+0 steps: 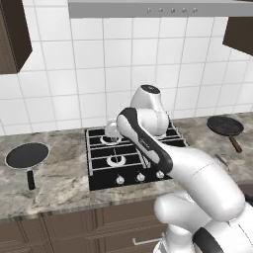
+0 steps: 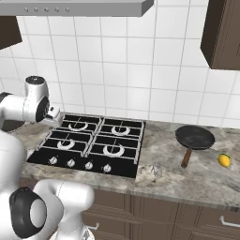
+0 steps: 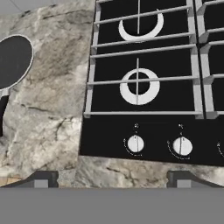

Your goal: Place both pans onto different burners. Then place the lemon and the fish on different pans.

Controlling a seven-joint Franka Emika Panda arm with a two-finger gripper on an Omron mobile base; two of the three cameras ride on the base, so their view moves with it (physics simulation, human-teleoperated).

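Observation:
One black pan (image 1: 27, 154) lies on the counter left of the cooktop, its short handle pointing toward the front edge; the hand view shows it too, the pan (image 3: 13, 61) at the left edge. A second pan (image 2: 194, 138) with a brownish handle sits on the counter right of the cooktop. The yellow lemon (image 2: 224, 160) rests just right of that pan. The small silvery fish (image 2: 157, 170) lies near the front edge by the cooktop's right corner. All burners (image 3: 139, 86) are bare. My gripper (image 3: 113, 180) hovers open over the cooktop's front left, holding nothing.
The black cooktop (image 1: 101, 184) has silver knobs (image 3: 135, 143) along its front. A range hood (image 2: 70, 7) hangs overhead, with dark cabinets (image 2: 222, 33) at the upper sides. The marble counter (image 1: 59, 188) runs on both sides.

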